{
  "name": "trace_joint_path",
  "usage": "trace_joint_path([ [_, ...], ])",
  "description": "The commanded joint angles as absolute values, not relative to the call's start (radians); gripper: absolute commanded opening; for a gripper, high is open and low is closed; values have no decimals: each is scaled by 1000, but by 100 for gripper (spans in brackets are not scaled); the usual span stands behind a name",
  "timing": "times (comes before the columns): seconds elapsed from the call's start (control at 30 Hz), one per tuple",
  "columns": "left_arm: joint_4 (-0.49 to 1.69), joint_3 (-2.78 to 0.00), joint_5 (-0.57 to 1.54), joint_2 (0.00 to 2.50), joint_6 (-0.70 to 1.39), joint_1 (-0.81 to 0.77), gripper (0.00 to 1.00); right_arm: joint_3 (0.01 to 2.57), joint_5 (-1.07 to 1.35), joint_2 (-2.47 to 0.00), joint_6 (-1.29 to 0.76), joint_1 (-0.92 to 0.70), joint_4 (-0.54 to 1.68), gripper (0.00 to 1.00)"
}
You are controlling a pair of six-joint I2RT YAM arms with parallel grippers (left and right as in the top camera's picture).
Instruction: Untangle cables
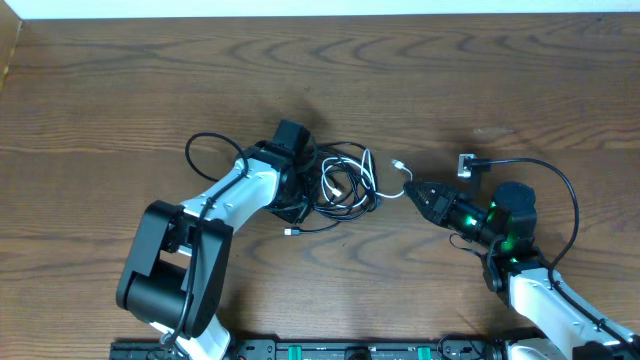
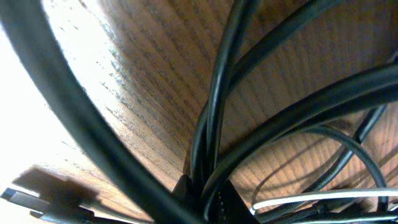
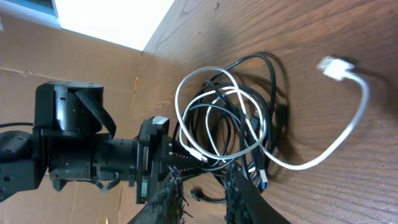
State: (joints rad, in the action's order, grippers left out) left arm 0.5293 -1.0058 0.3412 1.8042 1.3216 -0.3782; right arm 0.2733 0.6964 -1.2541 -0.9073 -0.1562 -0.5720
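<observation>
We see a brown wooden table (image 1: 100, 90) that fills the overhead view. The left arm (image 1: 175, 265) reaches from the near left edge towards the middle. The right arm (image 1: 560, 305) comes in from the near right corner and points left.

The cables (image 1: 345, 185) lie in one knotted heap at the middle of the table, between the two arms. Most of the heap is made of black cables (image 2: 217, 93), looped over and through each other. The left gripper (image 1: 308, 188) is pushed into the left side of the heap. Its jaws are fully closed, and in the left wrist view several black cords draw together into one tight bunch right at them, so we take them to be pinched there.

A white cable (image 3: 292, 165) winds through the heap. It leaves on the right side, bends just beside the tip of the right gripper (image 1: 413, 190) and then runs only a short way to its white plug (image 1: 397, 163), which lies on bare wood. In the right wrist view, this gripper's fingers (image 3: 242, 199) stand a little apart, and we see nothing clamped between them.

A blue-tipped plug (image 3: 264, 180) pokes out of the heap close to those fingers. A thin black tail ends in a small plug (image 1: 292, 232) on the near side of the heap.
</observation>
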Motion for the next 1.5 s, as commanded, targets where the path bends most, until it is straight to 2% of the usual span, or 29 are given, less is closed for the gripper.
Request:
trace_joint_path([
  [0.0,535,-984,387,1776,1194,-357,7,267,709,-1261,-908,-146,-571,23],
  [0.2,475,-984,496,1607,1058,-318,7,267,707,-1261,-908,-146,-572,25],
  [0.5,284,-984,566,1366,1058,-315,8,267,733,-1261,-907,-146,-579,26],
  [0.67,178,-984,606,1271,1064,-315,7,267,868,-1261,-908,-146,-670,26],
  [0.87,58,-984,626,1209,1177,-315,8,267,951,-1261,-965,-146,-710,29],
  [1.0,-118,-984,715,1200,1175,-315,8,267,981,-1261,-965,-146,-711,34],
  [1.17,-332,-984,878,1201,1019,-315,8,267,1041,-1261,-965,-146,-711,38],
  [1.47,-345,-984,1031,1205,793,-315,8,267,1034,-1261,-1062,-146,-715,42],
])
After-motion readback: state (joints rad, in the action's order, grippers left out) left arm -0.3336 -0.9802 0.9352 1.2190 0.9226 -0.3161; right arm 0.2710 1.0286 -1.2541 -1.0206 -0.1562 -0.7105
